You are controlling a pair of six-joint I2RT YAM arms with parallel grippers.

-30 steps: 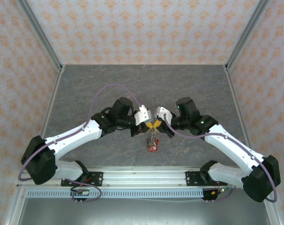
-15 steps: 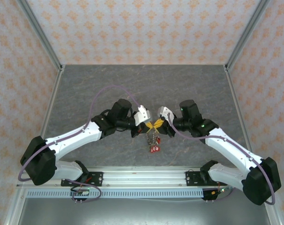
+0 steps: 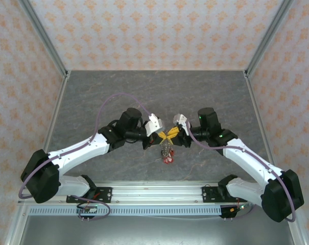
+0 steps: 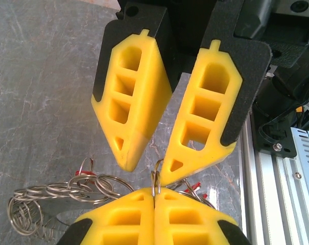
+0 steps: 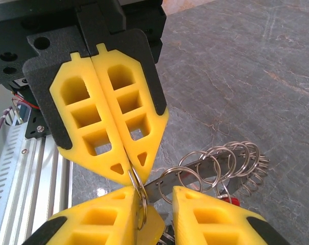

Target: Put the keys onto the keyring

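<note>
My left gripper [image 4: 155, 191] is shut on a thin silver split keyring [image 4: 157, 178], held edge-on well above the table. My right gripper [image 5: 157, 191] faces it tip to tip with its jaws a little apart, open. Its left finger [image 5: 108, 217] rests against that keyring [image 5: 139, 196]. A bunch of several more wire rings [image 5: 220, 158] hangs behind on a flat grey metal strip [image 5: 192, 173]. Keys with red heads [image 3: 168, 160] dangle under both grippers [image 3: 169, 137]. Part of a red key head [image 5: 231, 200] peeks beside my right finger.
The grey marbled table [image 3: 144, 92] has free room all round the arms. An aluminium rail [image 3: 154, 191] runs along the near edge. Patterned walls [image 3: 154, 30] close off the back and sides.
My right gripper was shut a second ago and has come apart a little. The right arm has edged slightly rightward. The left gripper holds its grip.
</note>
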